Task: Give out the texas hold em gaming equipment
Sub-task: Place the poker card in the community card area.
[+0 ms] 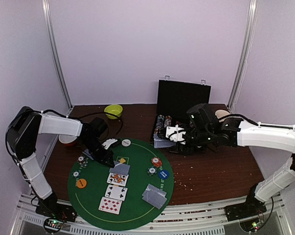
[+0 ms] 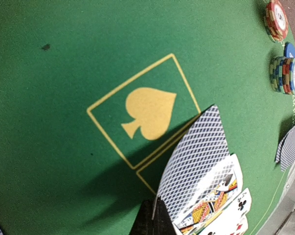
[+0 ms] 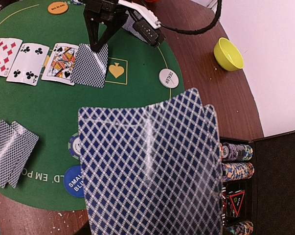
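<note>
My left gripper (image 1: 107,157) is shut on the edge of a grey-blue-backed playing card (image 2: 196,154) and holds it tilted over the green felt mat (image 1: 137,215), next to the gold spade mark. Its fingers (image 2: 152,223) pinch the card's lower corner. Beside it lie a king (image 1: 117,179), a clubs card (image 1: 116,192) and a diamonds card (image 1: 110,205), all face up. My right gripper (image 1: 179,135) is shut on two overlapping cards (image 3: 152,166) that hide its fingers. Chip stacks (image 1: 156,161) and a blue button (image 1: 163,173) sit on the mat's right side.
Two face-down cards (image 1: 153,196) lie at the mat's near right. A white dealer button (image 1: 126,142), an orange button (image 1: 81,183) and chips (image 1: 82,160) sit on the mat. An open black case (image 1: 182,98) with chips (image 1: 164,123) stands behind. A lime-green bowl (image 1: 113,111) is at the back.
</note>
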